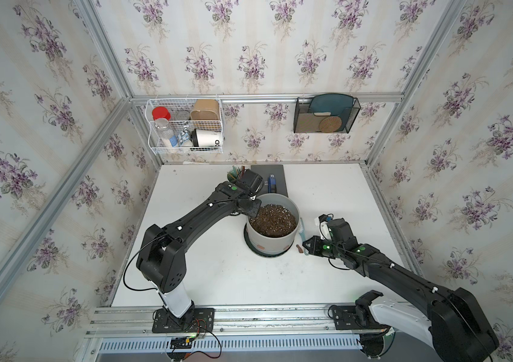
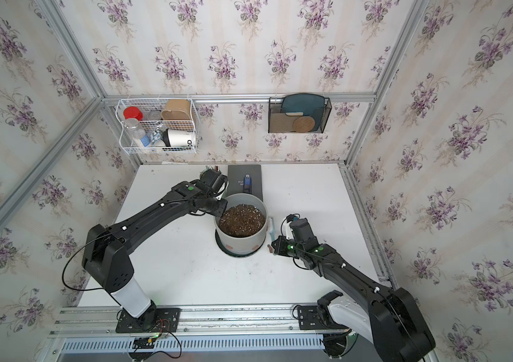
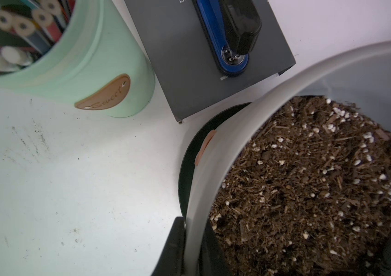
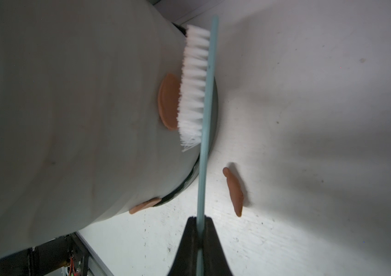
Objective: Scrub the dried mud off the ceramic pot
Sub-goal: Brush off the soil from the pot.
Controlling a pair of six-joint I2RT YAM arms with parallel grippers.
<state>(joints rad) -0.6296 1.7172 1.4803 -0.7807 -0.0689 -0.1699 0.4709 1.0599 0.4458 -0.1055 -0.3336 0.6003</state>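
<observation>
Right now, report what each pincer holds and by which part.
Left pincer: the ceramic pot, clamped at its rim, one finger inside, one outside. Right pincer: the brush, gripped by its thin handle, away from the bristles.

At the back of the white counter (image 1: 217,275) a mint-green cup (image 3: 89,59) full of pencils stands upright, just beside a flat dark-grey box (image 3: 177,71) with a blue and black stapler (image 3: 232,35) lying on top. On the flowered back wall hangs a white wire basket (image 1: 186,151) holding a red-lidded jar (image 1: 161,113), a brown tub (image 1: 205,112) and a white cup (image 1: 209,138) on its side. Well to its right, a black mesh rack (image 1: 303,125) holds a blue plate (image 1: 327,105) and a round woven mat (image 1: 330,124)
</observation>
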